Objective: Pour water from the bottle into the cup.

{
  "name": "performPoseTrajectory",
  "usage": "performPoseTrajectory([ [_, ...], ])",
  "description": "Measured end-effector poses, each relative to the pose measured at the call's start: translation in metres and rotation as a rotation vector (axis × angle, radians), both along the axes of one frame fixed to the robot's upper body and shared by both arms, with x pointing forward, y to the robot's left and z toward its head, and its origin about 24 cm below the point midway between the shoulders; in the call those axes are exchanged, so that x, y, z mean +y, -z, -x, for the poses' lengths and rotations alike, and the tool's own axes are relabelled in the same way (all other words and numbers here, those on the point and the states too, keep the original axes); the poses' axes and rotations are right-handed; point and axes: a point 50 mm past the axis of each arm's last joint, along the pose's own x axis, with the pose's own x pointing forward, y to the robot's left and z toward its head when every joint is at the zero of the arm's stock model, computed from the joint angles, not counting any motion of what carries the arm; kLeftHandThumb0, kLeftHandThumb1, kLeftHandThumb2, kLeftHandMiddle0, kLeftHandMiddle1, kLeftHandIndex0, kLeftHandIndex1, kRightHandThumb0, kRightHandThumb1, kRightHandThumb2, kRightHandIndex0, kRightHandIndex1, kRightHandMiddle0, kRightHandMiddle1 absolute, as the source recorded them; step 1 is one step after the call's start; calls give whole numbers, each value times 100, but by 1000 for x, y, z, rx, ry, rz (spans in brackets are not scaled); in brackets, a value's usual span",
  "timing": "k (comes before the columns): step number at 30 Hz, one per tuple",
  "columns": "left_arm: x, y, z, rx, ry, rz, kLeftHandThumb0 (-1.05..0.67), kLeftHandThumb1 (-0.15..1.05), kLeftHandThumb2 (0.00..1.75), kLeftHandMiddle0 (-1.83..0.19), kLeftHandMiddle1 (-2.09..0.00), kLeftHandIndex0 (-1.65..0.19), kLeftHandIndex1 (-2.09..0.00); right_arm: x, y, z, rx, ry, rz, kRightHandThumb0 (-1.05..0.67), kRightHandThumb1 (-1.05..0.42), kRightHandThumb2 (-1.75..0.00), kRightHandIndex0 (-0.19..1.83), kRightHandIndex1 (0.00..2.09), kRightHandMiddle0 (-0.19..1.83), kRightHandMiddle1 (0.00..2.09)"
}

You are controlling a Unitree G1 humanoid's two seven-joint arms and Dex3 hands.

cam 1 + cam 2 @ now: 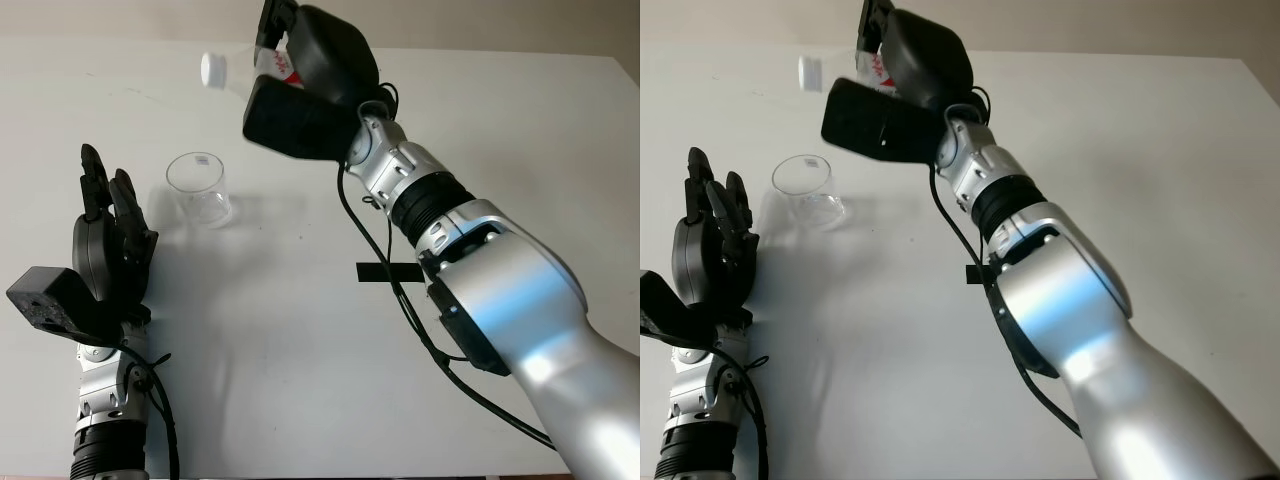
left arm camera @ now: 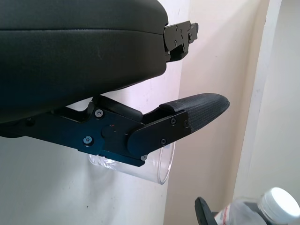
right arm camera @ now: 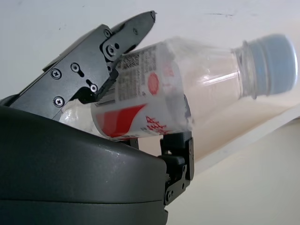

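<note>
Bottle [image 1: 245,72] above and behind cup [image 1: 202,188], cup on table [image 1: 300,350]

Right hand [image 1: 300,75] raised, fingers [image 3: 126,30] curled.

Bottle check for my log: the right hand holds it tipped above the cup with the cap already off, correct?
Not quite. The right hand does hold the bottle tipped above the cup, but the cap is on, as the right wrist view shows.

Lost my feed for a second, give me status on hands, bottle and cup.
Right hand shut on bottle, tipped sideways above table, cap on. Left hand open beside cup. Cup upright, nothing between.
</note>
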Motion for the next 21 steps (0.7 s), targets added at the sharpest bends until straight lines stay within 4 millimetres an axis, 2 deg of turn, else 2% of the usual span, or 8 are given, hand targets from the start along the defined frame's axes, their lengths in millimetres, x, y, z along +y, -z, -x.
performPoseTrajectory([
  [1,0,0,0,0,1,0,-70,105,77,12,-5,18,-3,-2,0,-1,19,-5,-41,-12,-85,-47,125,209,109,209],
  [3,0,0,0,0,6,-2,-70,105,77,12,-5,18,-3,-6,2,-2,64,-25,-135,-11,-80,-58,128,209,121,209],
  [6,1,0,0,1,11,-7,-70,105,78,12,-5,18,-3,-13,7,-4,143,-58,-253,-15,-85,-50,127,209,131,209],
  [14,5,0,0,14,20,-17,-70,105,79,14,-5,19,-2,-39,20,-9,330,-188,-552,-17,-99,-34,137,209,129,209],
  [15,5,0,0,15,22,-17,-70,105,79,14,-5,19,-2,-42,21,-9,356,-207,-600,-15,-97,-37,144,209,133,209],
  [16,5,0,0,16,23,-17,-70,105,79,14,-5,19,-2,-45,23,-10,380,-222,-642,-13,-89,-54,163,209,154,209],
  [18,6,0,0,19,23,-20,-71,105,79,15,-5,19,-2,-51,28,-10,440,-261,-729,-12,-87,-59,179,209,170,209],
  [21,7,0,0,21,22,-24,-71,105,79,14,-5,19,-2,-60,37,-10,498,-286,-791,-11,-96,-43,173,209,153,209],
])
